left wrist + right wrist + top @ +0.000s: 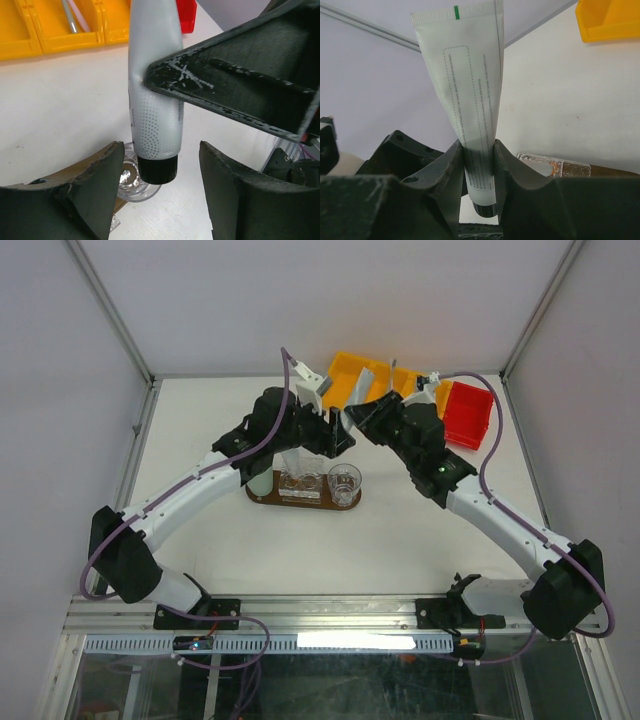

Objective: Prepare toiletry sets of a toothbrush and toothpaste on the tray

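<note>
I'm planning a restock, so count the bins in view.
2: a yellow bin at the back, near the middle, and a red bin just right of it. Others may be hidden.

Laboratory robot cell: white tabletop [400, 540] enclosed by pale panels [300, 300] in aluminium framing [110, 310]; robot arms [200, 490] bolted to a rail [330, 612] at bottom.

Toothpaste tube [152, 75] hangs cap-down over a glass [131, 184].
</note>
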### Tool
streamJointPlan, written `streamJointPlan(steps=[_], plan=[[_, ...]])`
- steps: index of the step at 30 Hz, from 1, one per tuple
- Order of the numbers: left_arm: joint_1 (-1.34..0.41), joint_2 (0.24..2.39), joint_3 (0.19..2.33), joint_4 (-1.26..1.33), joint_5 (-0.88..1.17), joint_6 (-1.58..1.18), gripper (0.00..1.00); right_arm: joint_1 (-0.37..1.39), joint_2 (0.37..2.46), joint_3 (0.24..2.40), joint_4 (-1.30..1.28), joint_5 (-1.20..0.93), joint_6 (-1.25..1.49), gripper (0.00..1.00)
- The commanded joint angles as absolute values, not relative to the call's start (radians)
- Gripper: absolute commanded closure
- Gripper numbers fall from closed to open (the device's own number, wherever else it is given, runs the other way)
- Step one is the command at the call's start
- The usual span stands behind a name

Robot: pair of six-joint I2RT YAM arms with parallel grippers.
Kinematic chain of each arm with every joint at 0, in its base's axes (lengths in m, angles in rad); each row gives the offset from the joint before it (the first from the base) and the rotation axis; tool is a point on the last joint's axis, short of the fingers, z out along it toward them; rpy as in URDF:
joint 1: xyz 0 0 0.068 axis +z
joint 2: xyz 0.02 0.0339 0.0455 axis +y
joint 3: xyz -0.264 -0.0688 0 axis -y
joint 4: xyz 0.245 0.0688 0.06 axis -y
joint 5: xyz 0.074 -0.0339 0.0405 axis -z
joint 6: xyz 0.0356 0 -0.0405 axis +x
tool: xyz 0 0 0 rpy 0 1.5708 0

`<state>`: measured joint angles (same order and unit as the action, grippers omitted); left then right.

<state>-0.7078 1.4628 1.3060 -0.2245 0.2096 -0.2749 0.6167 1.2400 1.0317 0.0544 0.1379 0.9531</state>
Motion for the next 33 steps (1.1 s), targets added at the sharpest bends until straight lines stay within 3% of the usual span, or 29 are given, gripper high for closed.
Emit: streamJointPlan(steps=[1,10,14,16,19,24,28,33], plan=[[-0.716,1.469,1.348,-0.232,0.190,-0.258,0.40,0.632,1.201,1.031,0.158,0.148,0.980,0.70],[-0.715,1.448,1.345,-0.233,0.167,-0.237,0.69,0.639,1.198,1.017,0.171,0.130,0.964,0.69],[-0.716,1.437,1.334,-0.212,0.190,-0.218,0.79,0.637,1.187,1.024,0.145,0.103,0.921,0.59],[-0.714,1.437,1.322,-0.193,0.206,-0.219,0.84,0.635,1.173,1.041,0.093,0.078,0.827,0.32],[-0.709,1.392,1.306,-0.164,0.240,-0.210,0.87,0.613,1.129,1.063,0.021,0.048,0.720,0.14],[-0.662,1.379,1.287,-0.110,0.353,-0.234,0.85,0.450,1.073,1.113,-0.082,-0.185,0.519,0.11],[-0.603,1.391,1.267,-0.040,0.480,-0.309,1.00,0.317,1.058,1.144,-0.144,-0.363,0.433,0.11],[-0.545,1.422,1.261,0.014,0.570,-0.407,1.00,0.175,1.034,1.103,-0.119,-0.488,0.452,0.11]])
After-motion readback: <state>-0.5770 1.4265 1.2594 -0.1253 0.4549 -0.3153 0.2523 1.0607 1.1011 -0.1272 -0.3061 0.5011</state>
